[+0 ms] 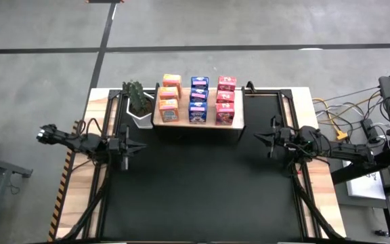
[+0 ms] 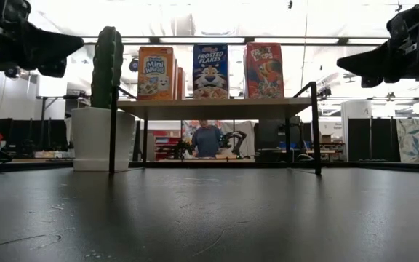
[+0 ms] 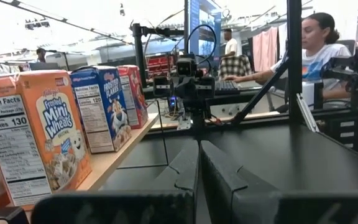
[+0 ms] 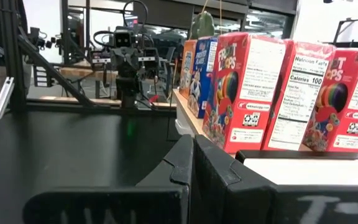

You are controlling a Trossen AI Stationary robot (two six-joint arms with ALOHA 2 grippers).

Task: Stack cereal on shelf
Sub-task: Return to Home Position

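The cereal stands upright on the shelf (image 1: 184,110) at the table's far side in three rows: orange boxes (image 1: 169,98), blue boxes (image 1: 198,99) and pink-red boxes (image 1: 225,100). In the low view the front boxes (image 2: 211,70) rest by their bottoms on the raised wooden board (image 2: 217,109). My left gripper (image 1: 143,146) hovers shut at the mat's left edge, in front of the shelf's left end, pointing right. My right gripper (image 1: 256,137) hovers shut at the mat's right edge, pointing left. Both hold nothing, as the wrist views show (image 3: 199,155) (image 4: 192,149).
A green cactus in a white pot (image 1: 139,102) stands just left of the shelf. The black mat (image 1: 202,190) covers the table in front. Black frame posts (image 2: 113,131) (image 2: 316,127) flank the shelf. People sit beyond the table (image 3: 309,43).
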